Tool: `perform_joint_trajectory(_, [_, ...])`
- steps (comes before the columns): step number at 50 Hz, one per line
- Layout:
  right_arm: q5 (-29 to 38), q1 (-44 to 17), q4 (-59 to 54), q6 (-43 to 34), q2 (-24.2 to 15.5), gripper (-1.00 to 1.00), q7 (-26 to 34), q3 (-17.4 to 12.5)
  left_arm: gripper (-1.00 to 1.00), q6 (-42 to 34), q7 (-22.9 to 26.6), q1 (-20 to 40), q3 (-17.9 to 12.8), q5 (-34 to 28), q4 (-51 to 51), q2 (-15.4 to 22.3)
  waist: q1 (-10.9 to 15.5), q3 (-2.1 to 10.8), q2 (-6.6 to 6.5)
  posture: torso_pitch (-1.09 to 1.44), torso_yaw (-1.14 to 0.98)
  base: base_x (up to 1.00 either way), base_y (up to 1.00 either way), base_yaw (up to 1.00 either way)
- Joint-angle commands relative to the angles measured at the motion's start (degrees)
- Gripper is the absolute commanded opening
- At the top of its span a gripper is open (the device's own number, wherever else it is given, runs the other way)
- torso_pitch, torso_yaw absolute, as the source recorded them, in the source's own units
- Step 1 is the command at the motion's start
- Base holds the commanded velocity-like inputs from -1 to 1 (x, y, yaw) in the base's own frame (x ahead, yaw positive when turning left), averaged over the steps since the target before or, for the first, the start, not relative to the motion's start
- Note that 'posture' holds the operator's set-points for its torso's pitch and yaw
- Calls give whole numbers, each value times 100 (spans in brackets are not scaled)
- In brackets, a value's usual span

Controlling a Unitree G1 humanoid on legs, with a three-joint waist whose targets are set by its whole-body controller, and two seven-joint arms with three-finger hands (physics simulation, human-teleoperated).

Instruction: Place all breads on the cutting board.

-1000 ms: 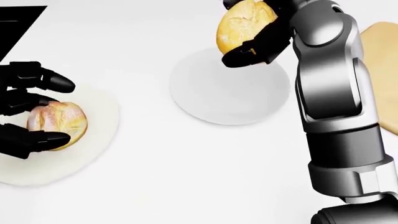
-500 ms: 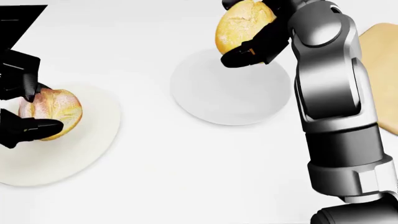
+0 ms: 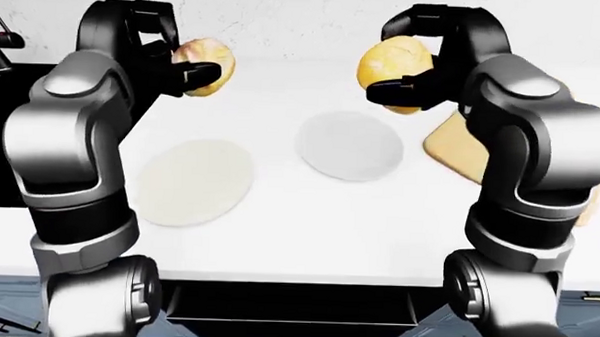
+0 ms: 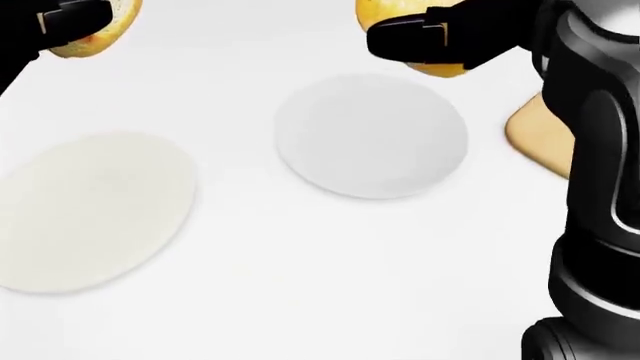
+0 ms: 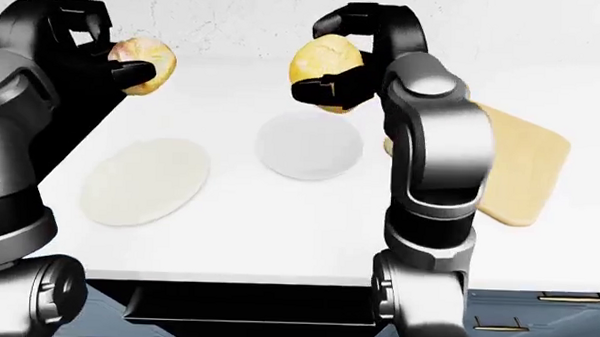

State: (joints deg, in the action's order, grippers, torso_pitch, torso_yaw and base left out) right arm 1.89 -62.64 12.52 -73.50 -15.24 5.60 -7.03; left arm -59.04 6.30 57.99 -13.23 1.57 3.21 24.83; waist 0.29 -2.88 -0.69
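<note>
My left hand (image 3: 190,69) is shut on a pale, pink-tinged bread roll (image 3: 206,59), held in the air above the counter's left side. It shows at the top left of the head view as well (image 4: 95,26). The right hand (image 3: 403,76) grips a golden bread roll (image 3: 392,63), raised over the far edge of the grey plate. To its right, the tan cutting board (image 5: 526,165) lies bare on the counter, partly hidden by my right arm.
A cream plate (image 4: 90,210) at the left and a grey-white plate (image 4: 370,135) in the middle both lie bare on the white counter (image 4: 330,262). A black surface (image 3: 1,135) borders the counter's left end. The wall stands behind.
My left hand closed on the pale roll and lifted it off the cream plate, up and out to the head view's top left. The right hand moved its roll slightly higher and rightward.
</note>
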Motion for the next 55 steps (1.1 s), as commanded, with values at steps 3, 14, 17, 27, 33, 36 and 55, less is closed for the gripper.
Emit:
perform_joint_trajectory(3, [-50, -368, 352, -617, -264, -100, 24, 18, -100, 162, -318, 264, -25, 210, 122, 108, 5, 161, 0, 0, 0, 0, 0, 0])
perform_joint_trajectory(14, [-52, -682, 756, -1337, -522, -100, 149, 12, -100, 97, -613, 393, -15, 516, 93, 223, -51, 266, -217, 0, 0, -1, -8, 0])
perform_joint_trajectory(17, [-32, -724, 796, -1432, -593, -100, 187, 15, -100, 36, -681, 455, -5, 570, 111, 249, -63, 196, -86, 0, 0, -1, -3, 0])
perform_joint_trajectory(27, [29, -754, 884, -1678, -741, -100, 320, 18, -100, 145, -813, 488, 28, 645, -26, 260, -54, 108, -19, 0, 0, 0, -14, 0])
perform_joint_trajectory(33, [68, -683, 1009, -1767, -737, -100, 358, -7, -100, 108, -862, 506, 34, 684, 3, 267, -44, 192, -85, 0, 0, -1, -10, 0])
perform_joint_trajectory(36, [80, -692, 1017, -1795, -750, -100, 379, -7, -100, 94, -881, 507, 39, 696, 12, 272, -25, 208, -26, 0, 0, -2, -22, 0])
perform_joint_trajectory(55, [111, -703, 1051, -1824, -695, -100, 374, -56, -100, 117, -977, 458, 42, 762, 33, 248, 83, 160, 15, 0, 0, -4, -37, 0])
